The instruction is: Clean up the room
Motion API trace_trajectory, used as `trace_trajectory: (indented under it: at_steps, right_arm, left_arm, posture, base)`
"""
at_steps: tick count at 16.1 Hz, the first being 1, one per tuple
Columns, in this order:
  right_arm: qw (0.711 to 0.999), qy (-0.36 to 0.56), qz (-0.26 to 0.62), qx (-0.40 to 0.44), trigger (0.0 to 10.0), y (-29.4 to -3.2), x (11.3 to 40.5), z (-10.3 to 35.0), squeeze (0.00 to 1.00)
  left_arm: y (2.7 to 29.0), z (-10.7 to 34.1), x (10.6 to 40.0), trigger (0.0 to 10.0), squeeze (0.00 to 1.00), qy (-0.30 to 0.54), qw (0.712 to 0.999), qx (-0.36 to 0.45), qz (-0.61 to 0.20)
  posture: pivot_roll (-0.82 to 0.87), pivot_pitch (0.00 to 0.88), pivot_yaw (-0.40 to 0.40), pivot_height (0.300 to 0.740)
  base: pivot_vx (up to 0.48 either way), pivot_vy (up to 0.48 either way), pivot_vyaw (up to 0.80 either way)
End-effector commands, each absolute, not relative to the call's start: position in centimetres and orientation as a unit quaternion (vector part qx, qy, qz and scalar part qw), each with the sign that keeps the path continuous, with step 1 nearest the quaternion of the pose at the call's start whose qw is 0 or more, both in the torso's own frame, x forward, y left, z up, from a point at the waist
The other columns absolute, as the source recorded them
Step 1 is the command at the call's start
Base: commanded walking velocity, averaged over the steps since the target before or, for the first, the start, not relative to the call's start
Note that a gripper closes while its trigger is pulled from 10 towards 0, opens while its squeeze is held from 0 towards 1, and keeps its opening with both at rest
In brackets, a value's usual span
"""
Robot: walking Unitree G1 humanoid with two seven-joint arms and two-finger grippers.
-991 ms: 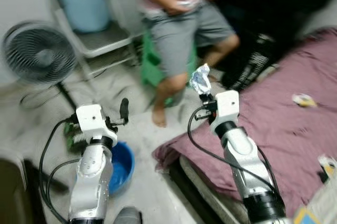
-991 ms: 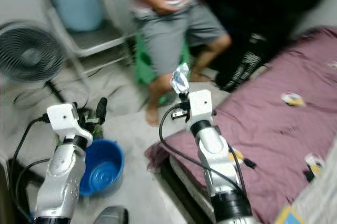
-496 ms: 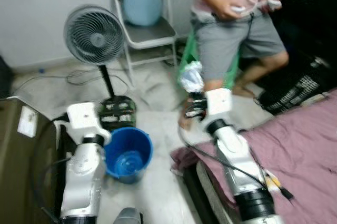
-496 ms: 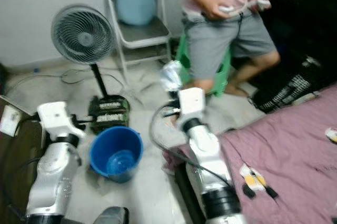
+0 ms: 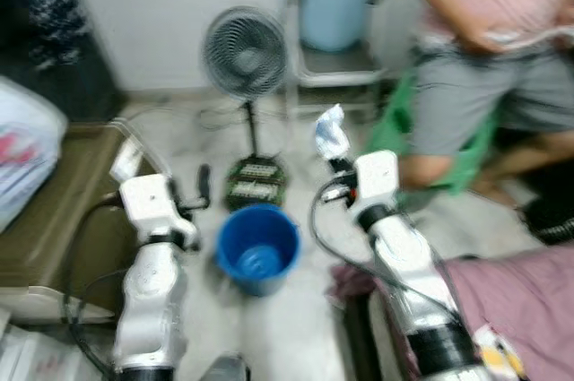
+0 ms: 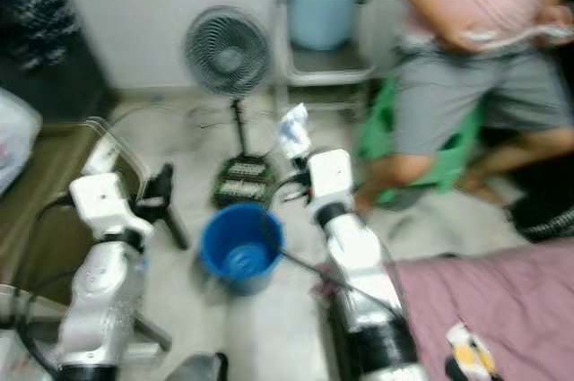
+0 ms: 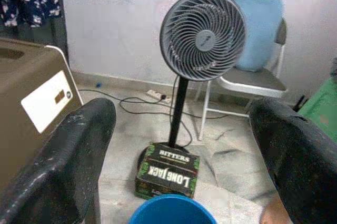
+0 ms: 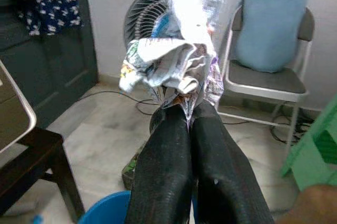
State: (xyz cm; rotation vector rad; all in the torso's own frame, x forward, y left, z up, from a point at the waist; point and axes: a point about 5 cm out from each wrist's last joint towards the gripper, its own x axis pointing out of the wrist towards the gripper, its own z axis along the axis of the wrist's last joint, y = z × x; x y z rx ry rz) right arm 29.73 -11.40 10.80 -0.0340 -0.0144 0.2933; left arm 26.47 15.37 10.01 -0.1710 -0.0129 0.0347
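Left end effector [image 7: 181, 145] fingers spread wide, empty, raised left of round blue plastic bucket [image 5: 258, 247] on floor. Right end effector [image 8: 185, 108] fingers pinched together on crumpled silvery wrapper [image 8: 176, 50], held above bucket's right side.

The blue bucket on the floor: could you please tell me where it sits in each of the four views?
Left eye view: blue bucket, centre, between the two arms.
Right eye view: left of centre, beside the right arm.
Left wrist view: just its rim at the bottom edge.
Right wrist view: rim at the bottom edge, behind the black fingers.
Shared landmark: the standing fan, behind the bucket.
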Motion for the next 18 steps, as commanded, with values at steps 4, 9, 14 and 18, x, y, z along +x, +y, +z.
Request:
trace_trajectory:
  at_steps: [4, 9, 14, 18]
  right_arm:
    - [0.989, -0.013, 0.148, -0.01, 10.0, -10.88, 29.96, 11.2, 0.0]
    - [0.99, -0.018, 0.143, 0.009, 10.0, -11.06, 30.15, 11.49, 0.0]
    - [0.99, -0.016, 0.142, 0.01, 10.0, -11.09, 30.19, 11.45, 0.0]
    - [0.989, -0.017, 0.145, 0.006, 10.0, -10.96, 30.12, 11.43, 0.0]
  left_arm:
    - [15.98, 10.02, 26.53, 10.0, 0.0, -0.005, 0.997, -0.078, 0.028]
    - [15.99, 10.16, 26.66, 10.0, 0.0, -0.007, 0.996, -0.081, 0.03]
    - [15.81, 10.36, 26.61, 10.0, 0.0, -0.016, 0.996, -0.083, 0.019]
    - [15.8, 10.37, 26.57, 10.0, 0.0, -0.016, 0.996, -0.083, 0.018]
  posture:
    - [0.04, 0.032, -0.043, 0.74]
    - [0.04, 0.044, -0.047, 0.74]
    - [0.04, 0.046, -0.045, 0.74]
    - [0.04, 0.044, -0.042, 0.74]
  base:
    - [0.0, 0.0, 0.79]
    - [0.0, 0.0, 0.48]
    - [0.158, 0.0, 0.0]
    - [0.273, 0.0, 0.17]
